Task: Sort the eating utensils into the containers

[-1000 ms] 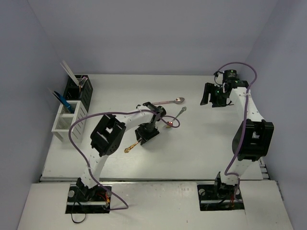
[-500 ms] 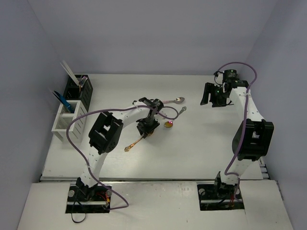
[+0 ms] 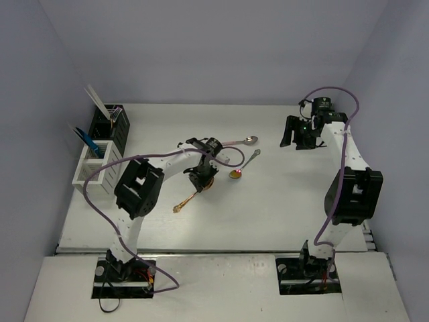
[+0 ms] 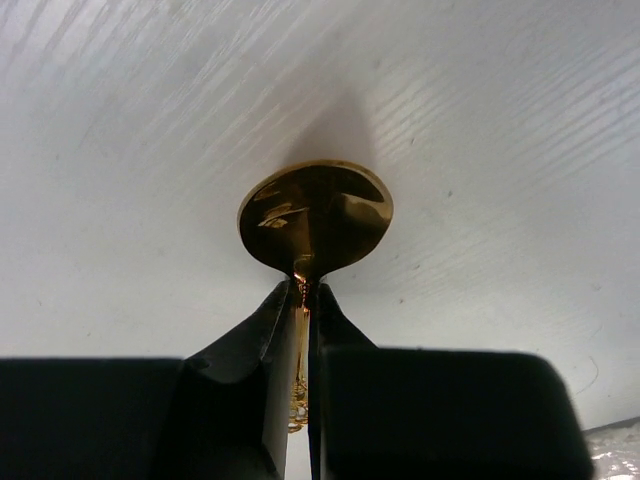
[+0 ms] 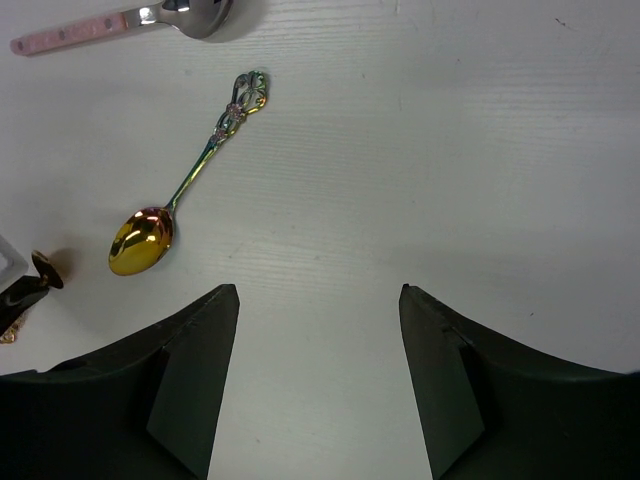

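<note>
My left gripper [image 3: 203, 180] is shut on the neck of a gold spoon [image 3: 188, 200], whose handle trails toward the near left. In the left wrist view the gold bowl [image 4: 315, 217] sticks out past the shut jaws [image 4: 303, 292], close over the white table. An iridescent spoon [image 3: 245, 164] and a pink-handled spoon [image 3: 238, 141] lie just right of it. My right gripper [image 3: 293, 134] is open and empty at the far right; its wrist view [image 5: 318, 290] shows the iridescent spoon [image 5: 185, 185] and the pink-handled spoon [image 5: 110, 22].
The black caddy [image 3: 115, 125] with pale sticks [image 3: 96, 100] and the white caddy [image 3: 94, 169] with a blue-handled piece [image 3: 87, 138] stand at the far left edge. Purple cables loop off both arms. Grey walls close in the table on three sides.
My left gripper has moved a little toward the far side and shut on the gold spoon, and its elbow has swung left. The right arm has not moved.
</note>
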Robot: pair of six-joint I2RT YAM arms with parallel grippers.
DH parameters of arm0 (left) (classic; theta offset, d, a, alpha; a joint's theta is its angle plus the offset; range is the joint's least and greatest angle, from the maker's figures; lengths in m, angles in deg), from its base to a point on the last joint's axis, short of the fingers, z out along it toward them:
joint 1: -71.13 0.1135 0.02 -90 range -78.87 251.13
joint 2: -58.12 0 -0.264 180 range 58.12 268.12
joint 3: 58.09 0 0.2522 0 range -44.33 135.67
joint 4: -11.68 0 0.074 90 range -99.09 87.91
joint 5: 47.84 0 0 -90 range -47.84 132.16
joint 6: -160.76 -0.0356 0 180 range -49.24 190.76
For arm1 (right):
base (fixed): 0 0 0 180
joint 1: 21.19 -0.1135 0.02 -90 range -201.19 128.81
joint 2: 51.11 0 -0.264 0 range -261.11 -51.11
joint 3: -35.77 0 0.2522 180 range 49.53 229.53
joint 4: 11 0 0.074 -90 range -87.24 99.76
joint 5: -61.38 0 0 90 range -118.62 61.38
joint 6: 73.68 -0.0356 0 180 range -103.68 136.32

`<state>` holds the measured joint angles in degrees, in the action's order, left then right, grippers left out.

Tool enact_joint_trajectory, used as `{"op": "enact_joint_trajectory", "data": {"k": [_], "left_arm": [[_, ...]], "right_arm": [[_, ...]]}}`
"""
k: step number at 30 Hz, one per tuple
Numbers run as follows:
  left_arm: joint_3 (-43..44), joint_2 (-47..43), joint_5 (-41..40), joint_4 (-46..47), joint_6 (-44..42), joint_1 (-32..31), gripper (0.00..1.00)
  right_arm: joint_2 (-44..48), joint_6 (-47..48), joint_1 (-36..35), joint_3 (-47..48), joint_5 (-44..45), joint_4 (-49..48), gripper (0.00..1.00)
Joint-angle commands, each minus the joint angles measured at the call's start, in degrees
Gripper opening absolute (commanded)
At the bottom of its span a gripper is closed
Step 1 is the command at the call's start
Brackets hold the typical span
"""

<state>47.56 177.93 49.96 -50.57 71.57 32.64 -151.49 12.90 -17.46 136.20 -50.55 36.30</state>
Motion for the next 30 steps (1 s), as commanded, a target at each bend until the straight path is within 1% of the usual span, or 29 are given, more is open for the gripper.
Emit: {"op": "enact_joint_trajectory", "data": {"k": [1,3,7,9,10,11,14,18,19,20,21,23,26,28,30], "left_arm": [[-1.12,-12.49,2.33,0.97,-0.01,3.55,0.0],[-1.57,-17.3,2.85,1.04,-0.1,5.04,0.0],[-6.27,-32.22,5.17,3.11,0.1,9.64,0.0],[-7.93,-36.45,6.32,4.68,-0.36,11.88,0.0],[-9.73,-40.85,7.05,5.66,-0.72,13.31,0.0],[-10.71,-43.16,8.83,7.01,-2.46,16.21,0.0],[-15.84,-53.35,13.66,9.98,-3.49,24.16,0.0],[-20.23,-63.17,17.39,13.34,-5.84,36.24,0.0],[-20.43,-64.51,18.18,13.68,-5.99,38.03,0.0],[-20.86,-66.03,19.32,14.37,-6.09,41.15,0.0],[-21.59,-67.7,20.69,15.63,-6.24,46.48,0.0],[-22.44,-68.56,23.81,18.84,-5.99,51.01,0.0],[-22.98,-68.03,26.79,23.45,-4.81,59.5,0.0],[-23.07,-66.29,28.11,27.26,-4.19,63.29,0.0],[-23.07,-64.97,27.8,30.5,-3.88,64.97,0.0]], "right_arm": [[4.25,0.02,0.32,0.69,-0.57,-0.79,0.62],[4.41,0.08,0.32,0.69,-0.56,-0.85,0.62],[4.79,0.56,0.32,0.68,-0.6,-0.93,0.62],[4.65,0.71,0.28,0.57,-0.65,-0.93,0.62],[4.48,0.87,0.23,0.51,-0.65,-0.93,0.62],[4.22,0.97,0.23,0.43,-0.48,-0.93,0.61],[3.81,1.61,0.23,0.45,-0.42,-0.93,0.61],[3.07,2.06,0.23,0.65,-0.57,-0.93,0.61],[2.9,2.1,0.23,0.74,-0.57,-0.93,0.61],[2.69,2.1,0.2,0.88,-0.57,-0.93,0.6],[2.45,2.1,0.14,1.05,-0.57,-0.93,0.6],[2.03,2.1,0.14,1.3,-0.57,-0.93,0.6],[1.54,2.1,0.04,1.65,-0.65,-0.93,0.6],[1.24,2.11,-0.04,1.74,-0.75,-0.86,0.59],[1.24,2.19,-0.04,1.68,-0.83,-0.93,0.59]]}}
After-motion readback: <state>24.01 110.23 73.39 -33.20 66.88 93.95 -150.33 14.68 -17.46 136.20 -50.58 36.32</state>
